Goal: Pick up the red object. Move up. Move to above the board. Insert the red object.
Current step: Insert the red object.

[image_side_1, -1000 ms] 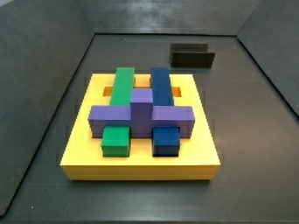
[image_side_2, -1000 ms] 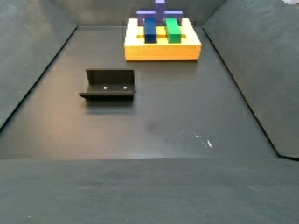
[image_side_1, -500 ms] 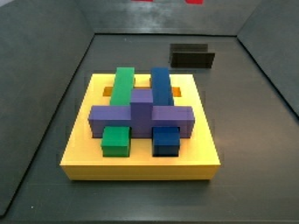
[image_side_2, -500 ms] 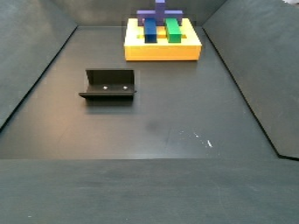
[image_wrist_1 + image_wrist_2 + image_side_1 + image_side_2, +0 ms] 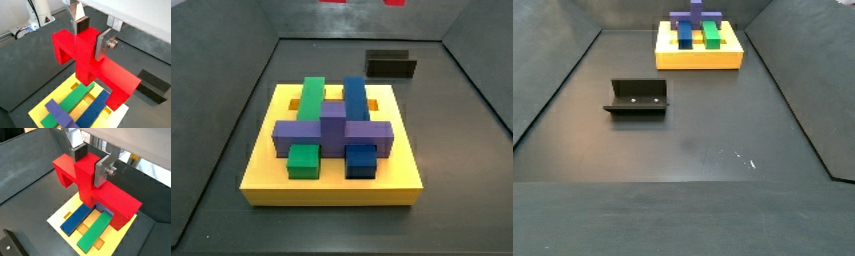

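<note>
My gripper point(image 5: 92, 36) is shut on the red object point(image 5: 87, 57), a large cross-shaped block with down-turned arms. Both wrist views show it held in the air above the yellow board point(image 5: 65, 89); the gripper point(image 5: 91, 164) pinches the red object's point(image 5: 83, 185) upper bar. The board point(image 5: 331, 190) carries a green bar point(image 5: 310, 100), a blue bar point(image 5: 356, 100) and a purple cross piece point(image 5: 331, 135). In a side view only red slivers point(image 5: 334, 2) show at the top edge. The gripper is out of view above the board point(image 5: 700, 60) in another side view.
The fixture point(image 5: 392, 66) stands on the dark floor beyond the board and also shows in a side view point(image 5: 637, 97) and in both wrist views point(image 5: 152, 85) point(image 5: 8, 243). Dark sloping walls enclose the floor.
Red slivers of the held object have appeared at the top edge of a side view. The board, its pieces and the fixture have not moved.
</note>
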### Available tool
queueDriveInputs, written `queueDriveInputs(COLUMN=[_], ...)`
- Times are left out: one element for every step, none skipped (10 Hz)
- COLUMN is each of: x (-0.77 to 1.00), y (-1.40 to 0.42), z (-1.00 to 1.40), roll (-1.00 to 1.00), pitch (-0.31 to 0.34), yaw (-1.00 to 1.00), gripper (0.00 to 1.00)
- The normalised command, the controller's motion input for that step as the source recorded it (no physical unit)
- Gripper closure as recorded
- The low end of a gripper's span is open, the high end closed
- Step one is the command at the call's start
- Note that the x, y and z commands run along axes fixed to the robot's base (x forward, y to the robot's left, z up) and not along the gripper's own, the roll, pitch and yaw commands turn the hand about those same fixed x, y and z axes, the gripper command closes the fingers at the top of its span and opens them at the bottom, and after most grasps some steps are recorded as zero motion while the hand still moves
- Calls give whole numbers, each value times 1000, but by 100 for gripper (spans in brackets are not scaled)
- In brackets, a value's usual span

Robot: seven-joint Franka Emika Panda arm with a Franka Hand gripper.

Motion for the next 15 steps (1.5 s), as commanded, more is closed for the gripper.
queueDriveInputs(x=[-54,-149,-143,0,71,394,289,209,0,0,-3,-109,-120,-14,126], y=[0,-131,-337,-543,-434,0,594,760,657,249,0,-214,-157,-151,-231], z=[-94,-211,-326,-426,-529,-411,-571,-686,-791,-894,-823,-534,-520,-437,-257], roll=[0,37,230,353,369,401,201,16,0,-41,86,340,339,333,226], pitch=[-29,-97,-139,-76,-69,0,-50,-93,-176,-163,-189,-179,-181,-151,-96], yaw=[0,17,77,46,57,97,191,220,229,351,400,246,277,220,89], gripper=[100,100,100,100,100,100,100,100,100,100,100,100,100,100,100])
